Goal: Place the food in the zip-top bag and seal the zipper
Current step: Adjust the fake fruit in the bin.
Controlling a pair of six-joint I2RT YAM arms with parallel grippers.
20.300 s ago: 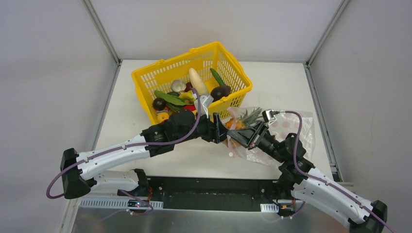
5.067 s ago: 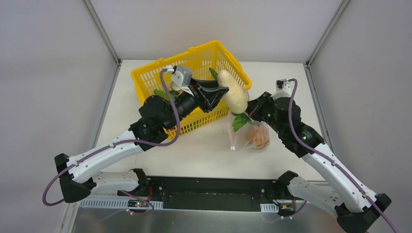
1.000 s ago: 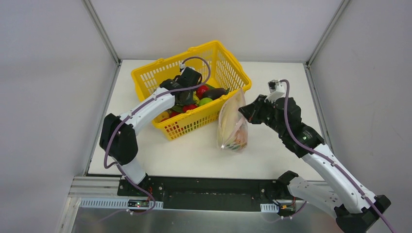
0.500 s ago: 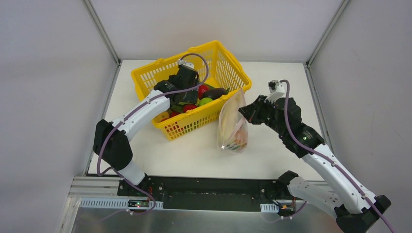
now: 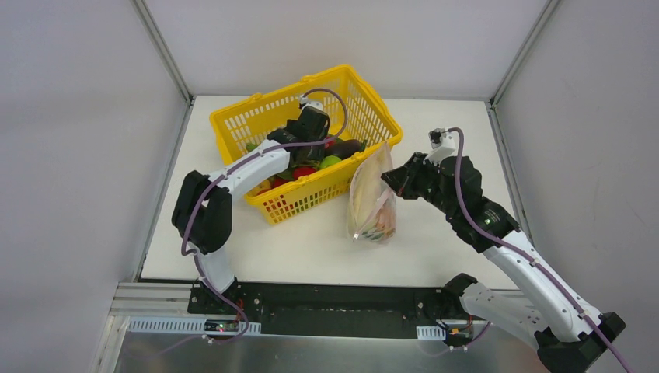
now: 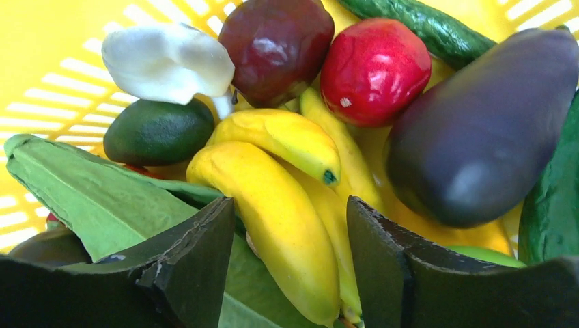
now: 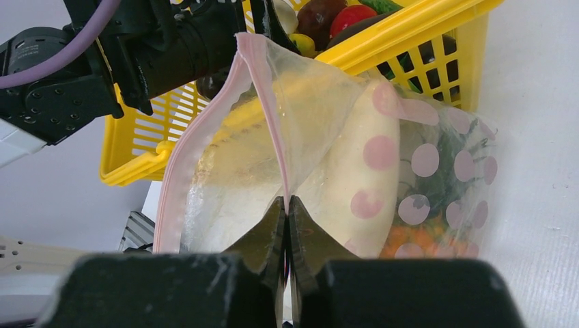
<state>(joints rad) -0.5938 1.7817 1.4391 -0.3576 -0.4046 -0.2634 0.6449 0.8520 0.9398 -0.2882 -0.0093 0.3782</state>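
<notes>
yellow banana [image 6: 263,184] is now straddled by spread left claw [image 6: 289,205], next for three-o'clock bag [image 7: 321,116] pinched by right claw [image 7: 287,208].

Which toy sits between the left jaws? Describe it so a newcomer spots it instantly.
Look inside the yellow basket. Between the left arm's open jaws lies a banana bunch, flanked by a flat green leafy piece and a dark purple eggplant. It alone is bright yellow, with curved, dark-tipped fruits.
</notes>
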